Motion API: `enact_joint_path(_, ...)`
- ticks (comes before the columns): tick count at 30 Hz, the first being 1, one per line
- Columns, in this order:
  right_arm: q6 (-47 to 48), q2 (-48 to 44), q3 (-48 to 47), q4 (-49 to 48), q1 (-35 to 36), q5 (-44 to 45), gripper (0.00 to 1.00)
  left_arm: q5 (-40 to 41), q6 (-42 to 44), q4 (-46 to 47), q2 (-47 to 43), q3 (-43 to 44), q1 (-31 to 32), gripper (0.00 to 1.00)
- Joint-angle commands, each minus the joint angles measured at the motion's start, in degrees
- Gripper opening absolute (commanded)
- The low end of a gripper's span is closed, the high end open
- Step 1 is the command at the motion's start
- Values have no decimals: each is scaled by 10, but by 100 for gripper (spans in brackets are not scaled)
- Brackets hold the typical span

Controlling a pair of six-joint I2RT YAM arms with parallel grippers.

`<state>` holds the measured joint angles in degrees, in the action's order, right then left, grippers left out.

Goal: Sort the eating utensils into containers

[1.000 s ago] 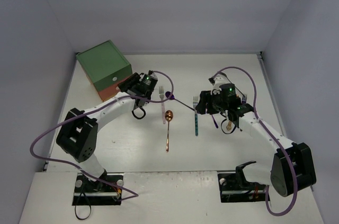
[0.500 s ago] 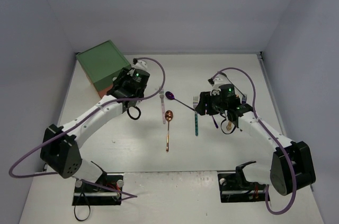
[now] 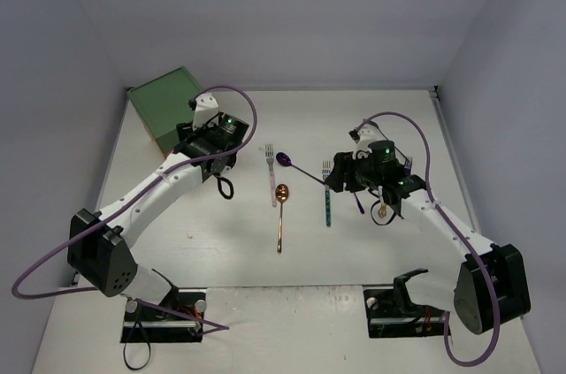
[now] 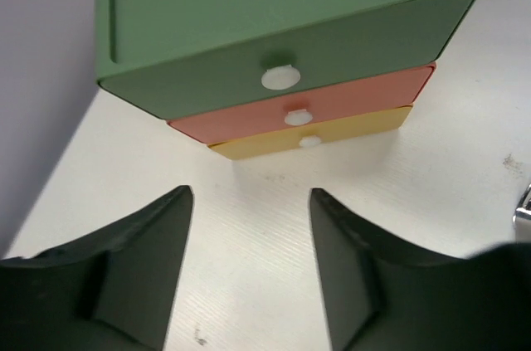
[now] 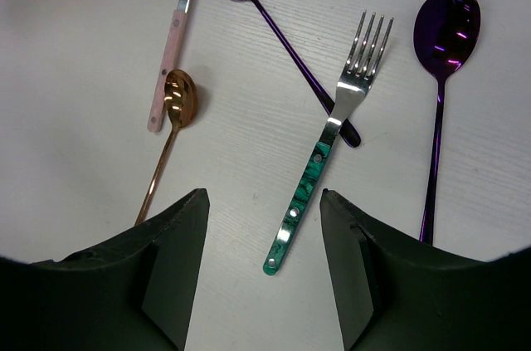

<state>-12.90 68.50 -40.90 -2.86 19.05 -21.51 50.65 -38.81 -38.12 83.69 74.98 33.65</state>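
Observation:
The containers are one small chest [image 3: 166, 109] at the back left, with a green drawer [image 4: 274, 60], an orange-red drawer [image 4: 348, 95] and a yellow drawer [image 4: 348, 127], all shut, each with a white knob. My left gripper [image 4: 249, 193] is open and empty just in front of them, over bare table. Mid-table lie a pink-handled fork [image 5: 170, 52], a purple spoon [image 5: 274, 27], a copper spoon [image 5: 170, 127], a teal-handled fork [image 5: 332, 143] and a second purple spoon [image 5: 444, 52]. My right gripper [image 5: 261, 197] hovers open above the teal fork's neck.
In the top view, a gold spoon [image 3: 382, 210] and another fork [image 3: 409, 164] lie under the right arm's cable. The chest stands against the left wall. White walls close the table at the back and both sides.
My left arm has turned its wrist in front of the chest, and its jaws narrowed, then widened again. The right arm and utensils have not moved.

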Motion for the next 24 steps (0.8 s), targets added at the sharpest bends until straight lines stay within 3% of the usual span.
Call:
enact_joint_path(1, -6, -31, 5, -37, -4, -19, 54, 13, -127, -15, 11, 20, -7, 59)
enact_joint_path(11, -25, -56, 25, -56, -3, -39, 54, 80, -184, -4, 73, 19, -10, 54)
enact_joint_path(24, -39, -57, 38, -67, -4, -33, 54, 69, -133, 81, 115, -2, -36, 50)
